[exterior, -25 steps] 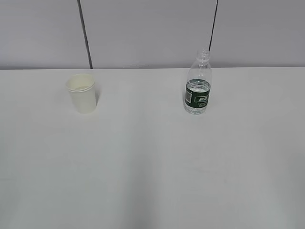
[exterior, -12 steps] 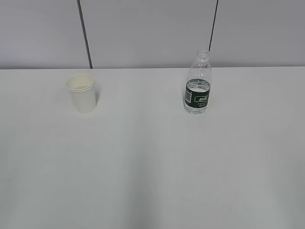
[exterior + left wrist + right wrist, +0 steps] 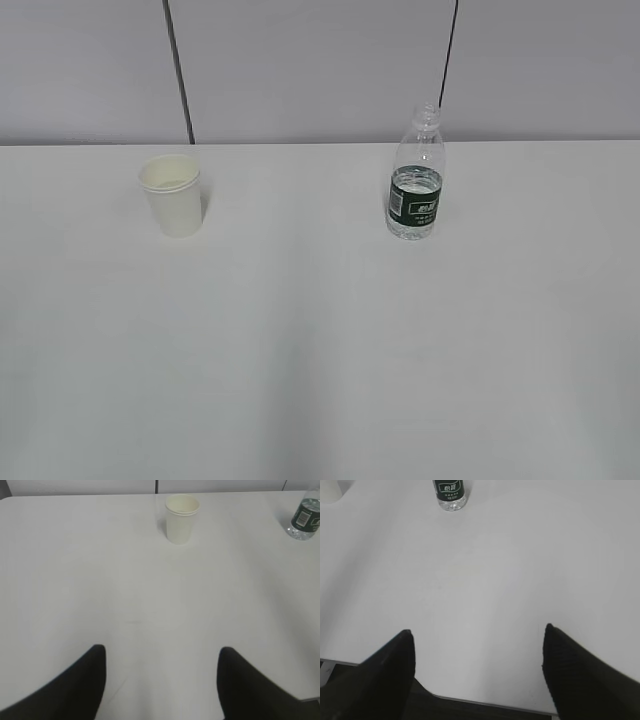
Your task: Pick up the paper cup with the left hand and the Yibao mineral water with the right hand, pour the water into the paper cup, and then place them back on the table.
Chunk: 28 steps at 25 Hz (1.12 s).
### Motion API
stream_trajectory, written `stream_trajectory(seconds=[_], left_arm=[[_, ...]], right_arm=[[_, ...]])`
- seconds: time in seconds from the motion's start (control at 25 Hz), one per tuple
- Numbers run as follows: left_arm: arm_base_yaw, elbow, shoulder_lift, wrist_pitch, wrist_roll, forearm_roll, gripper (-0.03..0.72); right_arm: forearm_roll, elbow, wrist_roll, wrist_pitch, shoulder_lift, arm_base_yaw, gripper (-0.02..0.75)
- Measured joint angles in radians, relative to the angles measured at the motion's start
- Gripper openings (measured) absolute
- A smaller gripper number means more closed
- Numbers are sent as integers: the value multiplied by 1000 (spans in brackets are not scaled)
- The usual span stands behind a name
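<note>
The cream-white paper cup [image 3: 172, 195] stands upright at the back left of the white table [image 3: 320, 340]. It also shows far ahead in the left wrist view [image 3: 181, 518]. The clear Yibao bottle [image 3: 416, 186] with its dark green label stands upright at the back right, capless; its lower part shows in the right wrist view [image 3: 450, 492] and at the left wrist view's right edge [image 3: 306, 520]. My left gripper [image 3: 162, 652] is open and empty near the front of the table. My right gripper [image 3: 477, 632] is open and empty over the table's front edge. Neither arm shows in the exterior view.
A grey panelled wall [image 3: 320, 70] with two dark seams rises behind the table. The table's front edge [image 3: 485, 702] lies under my right gripper, with dark floor below it.
</note>
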Motion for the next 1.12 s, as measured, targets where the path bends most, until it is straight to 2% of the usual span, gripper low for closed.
stream_trajectory(seconds=[0.44, 1.12], left_arm=[[0, 0, 0, 0, 0, 1, 433], [0, 0, 0, -1, 0, 0, 423]], right_arm=[[-47, 0, -5, 0, 0, 0, 585], [-52, 0, -7, -2, 0, 0, 585]])
